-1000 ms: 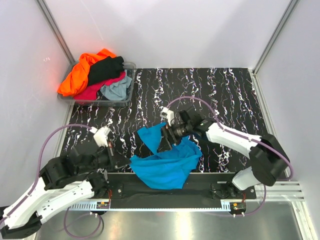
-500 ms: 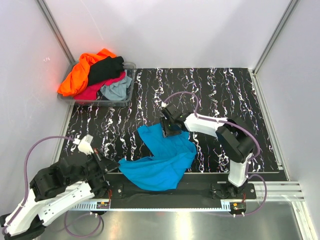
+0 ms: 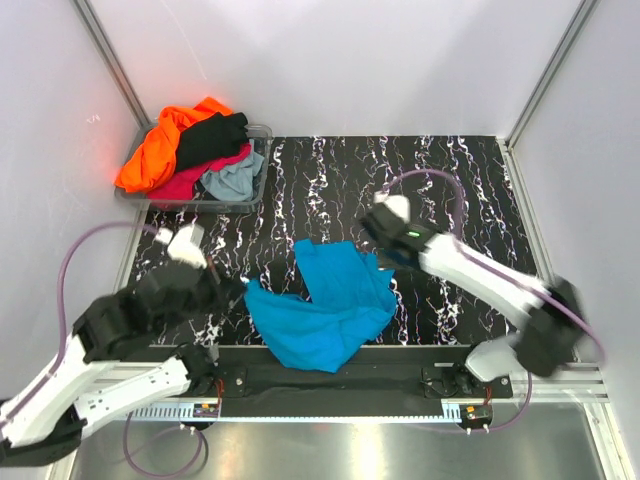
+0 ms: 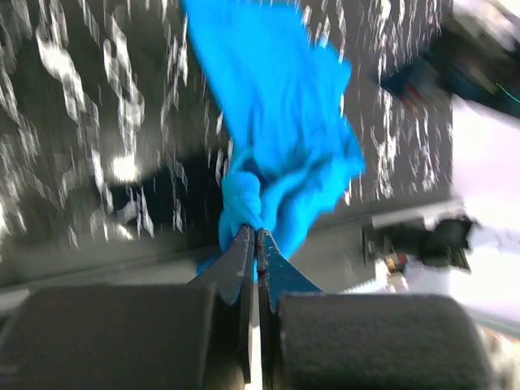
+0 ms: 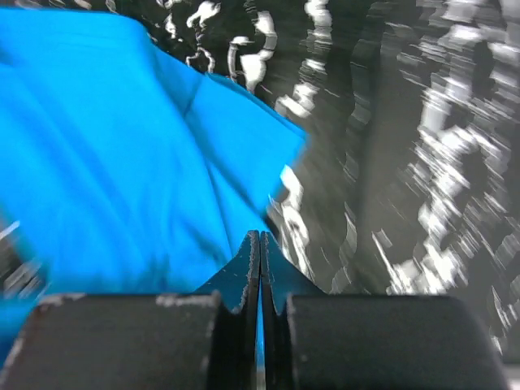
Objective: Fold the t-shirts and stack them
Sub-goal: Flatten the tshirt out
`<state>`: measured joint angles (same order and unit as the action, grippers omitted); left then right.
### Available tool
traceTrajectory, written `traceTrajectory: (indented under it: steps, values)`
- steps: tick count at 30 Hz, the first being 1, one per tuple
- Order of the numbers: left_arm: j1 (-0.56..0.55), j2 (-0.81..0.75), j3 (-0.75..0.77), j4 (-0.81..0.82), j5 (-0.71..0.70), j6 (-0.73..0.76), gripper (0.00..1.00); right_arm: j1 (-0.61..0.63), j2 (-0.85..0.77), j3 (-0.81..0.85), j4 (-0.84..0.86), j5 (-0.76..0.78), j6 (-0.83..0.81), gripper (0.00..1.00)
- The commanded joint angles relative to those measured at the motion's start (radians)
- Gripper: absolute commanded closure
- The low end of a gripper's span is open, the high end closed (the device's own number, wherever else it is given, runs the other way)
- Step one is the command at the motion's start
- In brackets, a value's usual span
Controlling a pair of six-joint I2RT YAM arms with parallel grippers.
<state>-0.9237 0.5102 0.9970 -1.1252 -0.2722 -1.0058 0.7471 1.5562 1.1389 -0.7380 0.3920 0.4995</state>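
Note:
A turquoise-blue t-shirt point(image 3: 325, 305) lies crumpled on the black marbled table near the front edge. My left gripper point(image 3: 240, 290) is shut on a bunched corner at its left end, and the cloth point(image 4: 276, 146) hangs away from the closed jaws point(image 4: 253, 230). My right gripper point(image 3: 388, 265) sits at the shirt's right edge. Its jaws are pressed together point(image 5: 260, 234) with nothing between them. More t-shirts are heaped in the bin: orange point(image 3: 160, 145), black point(image 3: 212, 138), crimson-pink point(image 3: 188, 185), grey point(image 3: 232, 178).
The clear plastic bin point(image 3: 262, 132) stands at the back left corner of the table. White walls with metal posts close in the left, back and right sides. A metal rail point(image 3: 330, 385) carrying the arm bases runs along the near edge.
The right gripper has closed and swung rightward from the shirt's middle to its right edge. The left arm has carried its held corner up and away from the front edge, so the shirt has shifted.

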Motion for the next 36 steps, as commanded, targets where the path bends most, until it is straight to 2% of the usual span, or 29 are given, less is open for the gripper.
traceTrajectory:
  steps: [1, 3, 4, 5, 6, 7, 8, 9, 10, 11, 13, 14, 18, 21, 24, 27, 30, 33, 36]
  values:
    - [0.005, 0.182, 0.175, 0.156, -0.206, 0.223, 1.0, 0.0, -0.316, -0.024, -0.286, 0.071, 0.128, 1.0]
    - [0.017, 0.261, 0.284, 0.178, -0.245, 0.3, 1.0, 0.006, -0.466, -0.04, -0.33, -0.031, 0.174, 1.0]
    - [0.072, 0.333, 0.343, 0.194, -0.201, 0.405, 1.0, 0.008, -0.51, -0.082, -0.311, -0.088, 0.177, 1.0]
    - [0.118, 0.364, 0.374, 0.2, -0.153, 0.447, 1.0, 0.012, -0.542, -0.111, -0.235, -0.233, 0.172, 1.0]
    - [0.229, 0.387, 0.399, 0.22, -0.084, 0.499, 1.0, 0.014, -0.564, -0.173, -0.178, -0.33, 0.121, 1.0]
    - [0.282, 0.407, 0.411, 0.252, 0.109, 0.524, 1.0, 0.014, -0.561, -0.197, -0.119, -0.434, 0.085, 1.0]
    - [0.328, 0.41, 0.401, 0.301, 0.24, 0.55, 1.0, 0.017, -0.561, -0.217, 0.035, -0.623, 0.055, 0.98]
    - [0.391, 0.407, 0.39, 0.397, 0.477, 0.593, 1.0, 0.017, -0.567, -0.256, 0.128, -0.7, 0.012, 0.77]
    - [0.401, 0.401, 0.384, 0.422, 0.529, 0.599, 1.0, 0.017, -0.573, -0.272, 0.216, -0.744, 0.005, 0.54]
    - [0.399, 0.381, 0.379, 0.435, 0.559, 0.602, 1.0, 0.017, -0.576, -0.283, 0.373, -0.792, -0.009, 0.43]
    - [0.401, 0.36, 0.361, 0.452, 0.654, 0.625, 1.0, 0.017, -0.544, -0.268, 0.471, -0.818, -0.096, 0.24]
    - [0.401, 0.335, 0.356, 0.435, 0.672, 0.628, 1.0, 0.017, -0.471, -0.245, 0.515, -0.826, -0.16, 0.22]
    - [0.402, 0.251, 0.284, 0.427, 0.685, 0.559, 1.0, 0.02, -0.218, -0.024, 0.537, -0.958, -0.255, 0.16]
    - [0.402, 0.205, 0.25, 0.429, 0.668, 0.538, 1.0, 0.02, -0.133, -0.001, 0.61, -0.938, -0.354, 0.13]
    - [0.401, 0.189, 0.247, 0.424, 0.636, 0.523, 1.0, 0.023, -0.047, 0.028, 0.655, -1.073, -0.45, 0.18]
    - [0.402, 0.208, 0.284, 0.413, 0.645, 0.524, 1.0, 0.038, -0.013, 0.025, 0.669, -1.137, -0.446, 0.24]
    - [0.402, 0.22, 0.301, 0.404, 0.636, 0.533, 1.0, 0.06, -0.047, -0.027, 0.698, -1.177, -0.429, 0.29]
    - [0.402, 0.226, 0.313, 0.397, 0.63, 0.536, 1.0, 0.08, -0.093, -0.125, 0.813, -1.136, -0.418, 0.24]
    - [0.404, 0.232, 0.312, 0.397, 0.642, 0.532, 1.0, 0.093, -0.042, -0.116, 0.827, -1.108, -0.426, 0.25]
